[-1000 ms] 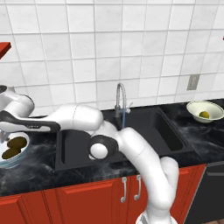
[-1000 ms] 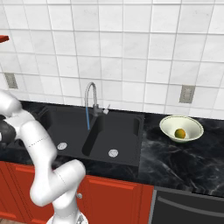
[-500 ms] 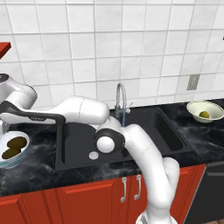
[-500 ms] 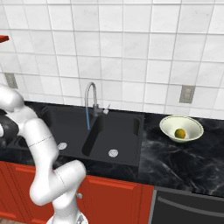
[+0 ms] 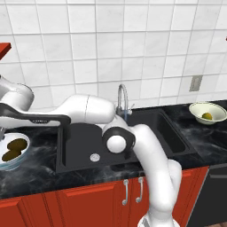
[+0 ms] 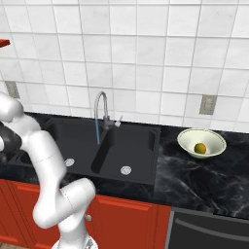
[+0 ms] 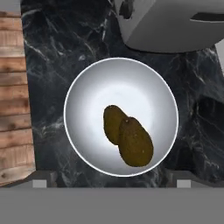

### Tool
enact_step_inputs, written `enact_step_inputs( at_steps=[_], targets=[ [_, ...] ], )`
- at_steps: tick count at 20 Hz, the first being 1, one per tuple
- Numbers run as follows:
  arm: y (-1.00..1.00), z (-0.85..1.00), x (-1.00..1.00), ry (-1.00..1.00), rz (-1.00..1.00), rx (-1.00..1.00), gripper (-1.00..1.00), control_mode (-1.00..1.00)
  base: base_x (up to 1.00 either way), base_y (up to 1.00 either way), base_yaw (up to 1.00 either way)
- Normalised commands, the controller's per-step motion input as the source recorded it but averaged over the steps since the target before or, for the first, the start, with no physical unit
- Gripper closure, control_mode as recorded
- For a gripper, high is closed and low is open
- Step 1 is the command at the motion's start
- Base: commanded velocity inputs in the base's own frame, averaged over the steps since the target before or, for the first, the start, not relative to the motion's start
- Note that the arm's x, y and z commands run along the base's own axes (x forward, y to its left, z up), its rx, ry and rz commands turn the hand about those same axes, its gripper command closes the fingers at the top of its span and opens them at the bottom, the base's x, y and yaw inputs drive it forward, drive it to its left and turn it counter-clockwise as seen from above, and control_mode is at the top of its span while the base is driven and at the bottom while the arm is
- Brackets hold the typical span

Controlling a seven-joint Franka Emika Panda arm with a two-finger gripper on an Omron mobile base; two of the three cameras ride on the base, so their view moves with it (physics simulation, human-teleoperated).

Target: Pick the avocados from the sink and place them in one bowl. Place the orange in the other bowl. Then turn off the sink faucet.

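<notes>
Two dark avocados lie side by side, touching, in the pale blue-white bowl. My gripper hangs above them, open, its fingertips wide apart with nothing between them. From the left base view the same bowl sits on the counter far left with the avocados inside. The orange rests in the cream bowl on the right counter. A thin blue stream runs from the faucet into the black sink.
A wooden floor shows below, past the counter's edge. My arm stretches across the left basin toward the bowl. A red shelf sticks out on the left wall. Red cabinets run below the counter, and a dark appliance front stands at the right.
The hand has risen a little over the pale bowl and the elbow has shifted right. Both avocados stay in the bowl; the orange has not moved.
</notes>
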Motion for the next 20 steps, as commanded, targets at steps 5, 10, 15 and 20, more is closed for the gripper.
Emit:
enact_step_inputs(
  at_steps=[5, 10, 15, 20],
  targets=[
    [-0.63, 0.0, -0.66, -0.05, 0.07, 0.03, -1.0, -1.0, 0.0, 0.0, 0.0],
    [-0.87, 0.0, -0.58, -0.02, 0.09, 0.1, -1.0, -1.0, 0.0, 0.0, 0.0],
    [-0.97, 0.0, -0.32, 0.0, 0.1, 0.12, -1.0, -1.0, 0.0, 0.0, 0.0],
    [-1.0, 0.0, -0.09, 0.02, 0.1, 0.14, -1.0, -1.0, 0.0, 0.0, 0.0]
  ],
)
